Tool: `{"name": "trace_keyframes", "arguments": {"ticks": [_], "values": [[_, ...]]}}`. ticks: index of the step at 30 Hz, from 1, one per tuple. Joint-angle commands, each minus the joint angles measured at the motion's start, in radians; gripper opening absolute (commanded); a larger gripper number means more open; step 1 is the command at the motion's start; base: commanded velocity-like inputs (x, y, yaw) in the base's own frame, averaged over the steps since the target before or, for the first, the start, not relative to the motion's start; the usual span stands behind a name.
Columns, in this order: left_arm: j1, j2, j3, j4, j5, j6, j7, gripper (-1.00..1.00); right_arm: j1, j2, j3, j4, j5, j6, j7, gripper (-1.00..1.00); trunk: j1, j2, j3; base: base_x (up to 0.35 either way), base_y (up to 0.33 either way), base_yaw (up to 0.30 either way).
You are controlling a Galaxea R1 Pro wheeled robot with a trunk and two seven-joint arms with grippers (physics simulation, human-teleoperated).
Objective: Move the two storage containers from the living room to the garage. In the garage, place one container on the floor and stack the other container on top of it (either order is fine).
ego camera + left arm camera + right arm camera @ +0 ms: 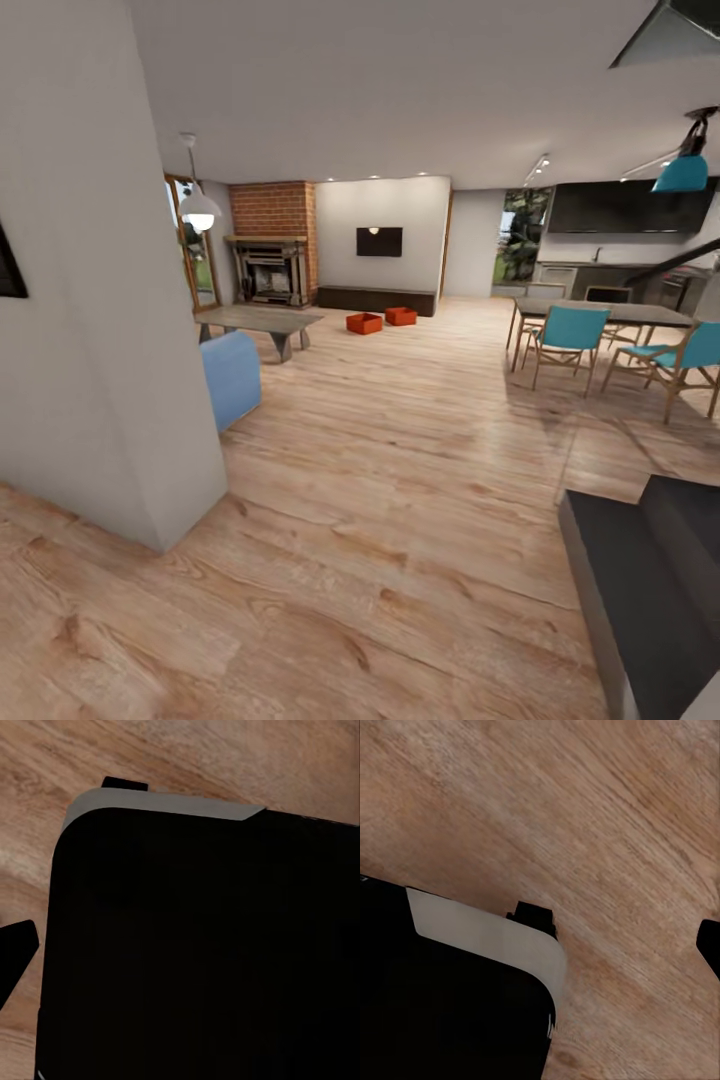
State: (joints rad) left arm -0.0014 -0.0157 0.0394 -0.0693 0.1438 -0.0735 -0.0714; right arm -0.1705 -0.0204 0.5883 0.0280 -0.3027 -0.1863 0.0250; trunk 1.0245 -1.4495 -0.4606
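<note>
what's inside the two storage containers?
Both storage containers sit open-topped on the wood floor near the long dark cabinet. Nothing visible inside; their bottoms are hidden by the near walls.

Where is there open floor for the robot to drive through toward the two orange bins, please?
The wood floor is bare between the white wall corner with the blue seat and the dining table with teal chairs. It is tighter near the storage containers, beside the coffee table.

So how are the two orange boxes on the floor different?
The left orange box sits nearer the camera and closer to the grey coffee table; the right orange box sits farther back, closer to the long dark cabinet. Both look the same colour, shape and size, resting on the wood floor.
</note>
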Motion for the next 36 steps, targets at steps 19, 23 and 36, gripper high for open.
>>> {"name": "trace_keyframes", "arguments": {"ticks": [19, 23, 36], "values": [[0.000, 0.001, 0.004, 0.001, 0.011, 0.011, -0.004, 1.00, -0.001, 0.000, 0.010, 0.004, -0.009, -0.004, 0.003, 1.00, 0.000, 0.000, -0.001, 0.311, 0.091, -0.286], [0.000, 0.001, 0.004, 0.001, 0.011, 0.011, -0.004, 1.00, -0.001, 0.000, 0.010, 0.004, -0.009, -0.003, 0.004, 1.00, 0.000, 0.000, -0.001, 0.323, 0.000, -0.096], [0.000, -0.001, 0.004, 0.001, 0.011, 0.007, -0.005, 1.00, -0.001, -0.001, 0.010, 0.004, -0.009, 0.002, 0.003, 1.00, 0.000, 0.000, -0.001, 0.323, 0.000, -0.007]]}}
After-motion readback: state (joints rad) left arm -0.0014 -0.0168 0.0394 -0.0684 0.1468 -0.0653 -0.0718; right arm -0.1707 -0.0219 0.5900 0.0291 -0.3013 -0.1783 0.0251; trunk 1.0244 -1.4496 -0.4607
